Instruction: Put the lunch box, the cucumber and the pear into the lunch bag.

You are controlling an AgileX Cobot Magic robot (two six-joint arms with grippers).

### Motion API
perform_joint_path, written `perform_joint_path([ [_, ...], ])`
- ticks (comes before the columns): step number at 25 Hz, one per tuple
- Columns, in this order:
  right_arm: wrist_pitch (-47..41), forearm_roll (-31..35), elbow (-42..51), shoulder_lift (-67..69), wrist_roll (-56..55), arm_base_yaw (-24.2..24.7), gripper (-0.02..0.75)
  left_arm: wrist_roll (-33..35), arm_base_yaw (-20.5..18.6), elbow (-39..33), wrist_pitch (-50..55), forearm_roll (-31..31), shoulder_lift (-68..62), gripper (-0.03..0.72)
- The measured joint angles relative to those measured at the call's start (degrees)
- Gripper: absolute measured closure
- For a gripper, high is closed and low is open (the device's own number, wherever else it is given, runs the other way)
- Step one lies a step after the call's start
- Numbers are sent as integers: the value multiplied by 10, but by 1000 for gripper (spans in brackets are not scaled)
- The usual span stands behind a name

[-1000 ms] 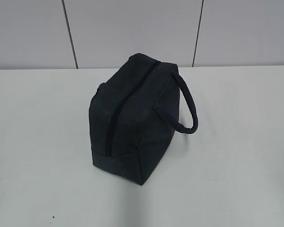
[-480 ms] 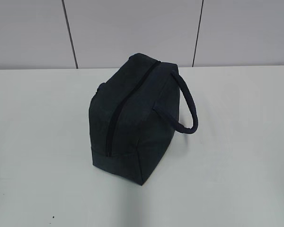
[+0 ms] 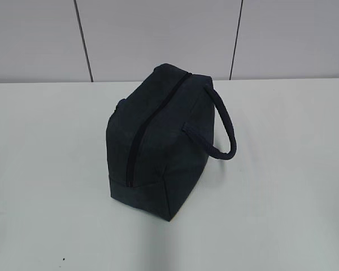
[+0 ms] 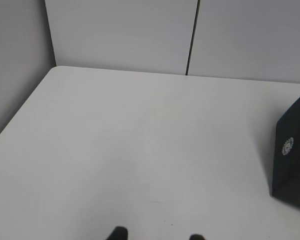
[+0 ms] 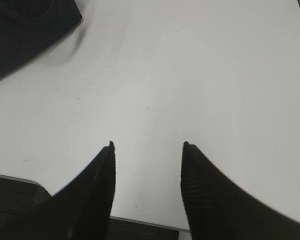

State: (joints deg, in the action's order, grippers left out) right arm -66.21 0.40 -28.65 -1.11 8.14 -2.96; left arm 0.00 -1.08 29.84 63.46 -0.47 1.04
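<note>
The dark navy lunch bag stands in the middle of the white table in the exterior view, its long zipper closed along the top and its padded loop handle hanging on the right side. One end of it shows at the right edge of the left wrist view and a corner at the top left of the right wrist view. My left gripper is open and empty over bare table. My right gripper is open and empty above the table's near edge. The lunch box, cucumber and pear are out of view.
The white table ends at a grey panelled wall behind the bag. In the right wrist view the table's front edge lies under the fingers.
</note>
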Motion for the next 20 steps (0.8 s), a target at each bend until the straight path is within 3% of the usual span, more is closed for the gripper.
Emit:
perform_joint_path([
  [20,0,0,0,0,0,0,392,0,0,0,0,0,0,449],
])
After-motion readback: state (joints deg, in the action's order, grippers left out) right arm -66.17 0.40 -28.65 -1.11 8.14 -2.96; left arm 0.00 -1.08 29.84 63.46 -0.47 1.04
